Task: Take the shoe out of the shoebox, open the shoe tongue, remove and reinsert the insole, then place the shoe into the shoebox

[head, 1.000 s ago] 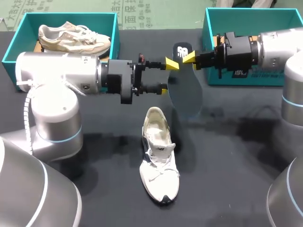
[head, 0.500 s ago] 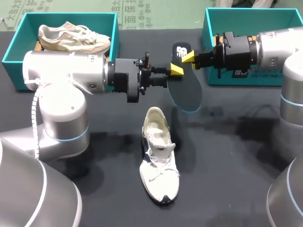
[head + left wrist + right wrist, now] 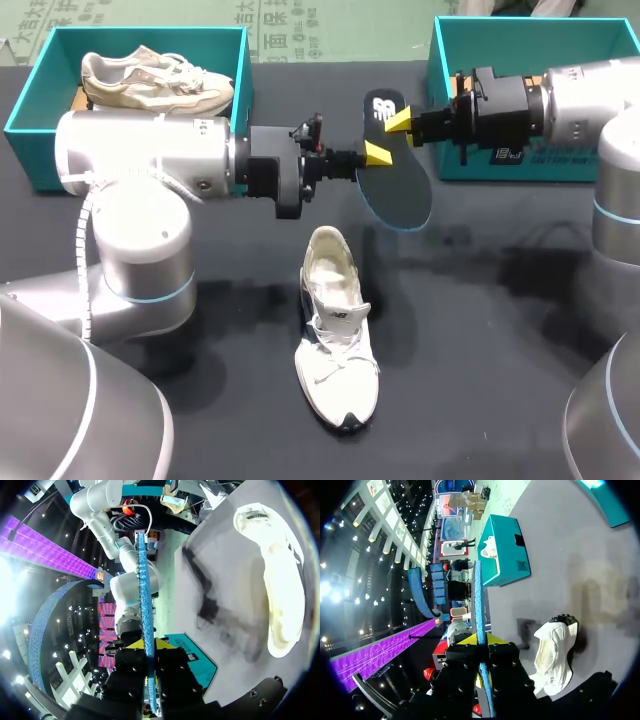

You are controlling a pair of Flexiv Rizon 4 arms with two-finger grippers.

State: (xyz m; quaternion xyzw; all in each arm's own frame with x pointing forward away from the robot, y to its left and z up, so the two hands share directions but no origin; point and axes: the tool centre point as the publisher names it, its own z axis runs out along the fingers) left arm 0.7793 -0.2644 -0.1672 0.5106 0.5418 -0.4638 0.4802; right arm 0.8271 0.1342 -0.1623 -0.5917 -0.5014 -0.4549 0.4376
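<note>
A dark insole [image 3: 400, 190] hangs in the air above the table, held from two sides. My left gripper [image 3: 377, 153] is shut on its near long edge, and my right gripper [image 3: 400, 122] is shut on its heel end. In the left wrist view the insole [image 3: 142, 580] runs edge-on between the left gripper's [image 3: 149, 645] fingers. The right wrist view shows the insole [image 3: 478, 595] pinched the same way in the right gripper [image 3: 481, 640]. The white shoe [image 3: 335, 330] lies on the black table below, toe toward the front, tongue open; it also shows as the white shoe [image 3: 280, 590] and white shoe [image 3: 555, 655].
A teal shoebox [image 3: 150, 30] at the back left holds a beige shoe [image 3: 150, 80]. A second teal shoebox [image 3: 440, 60] stands at the back right behind my right arm. My left arm's thick body spans the table's left half.
My left gripper has moved right to the insole and shut on its edge. The right gripper has kept its hold, and the insole has shifted slightly.
</note>
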